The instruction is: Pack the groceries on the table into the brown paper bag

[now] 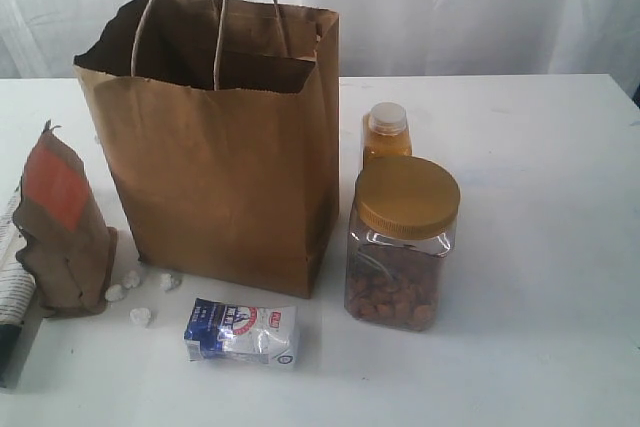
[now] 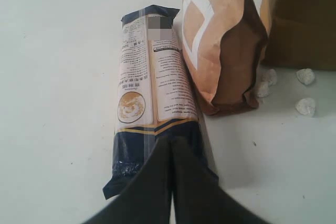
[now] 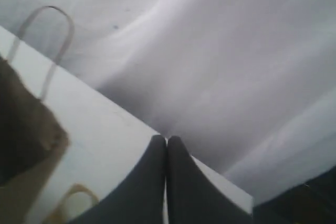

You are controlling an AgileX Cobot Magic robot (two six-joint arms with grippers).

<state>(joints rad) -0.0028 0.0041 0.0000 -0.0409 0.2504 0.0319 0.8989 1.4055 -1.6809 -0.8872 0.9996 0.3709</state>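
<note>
Your L gripper (image 2: 172, 148) has its fingers pressed together w/ nothing between them, tips over the dark end of the long blue-white package (image 2: 149, 93); can't tell if they touch it. That pkg lies flat on the table (image 1: 540, 147), just beside the brown pouch w/ red label (image 1: 60, 227), which stands upright at far left. Your R gripper (image 3: 167, 145) is pressed together too, empty, pointed toward the white curtain (image 3: 236, 51). The brown paper bag (image 1: 220, 167) stands open, center-left. The gold-lidded nut jar (image 1: 400, 247) is upright just right of it, w/ the orange bottle (image 1: 386, 132) behind the jar. The blue-white packet (image 1: 240, 334) lies in front of the bag; white lumps (image 1: 170, 280) sit between pouch & bag
</note>
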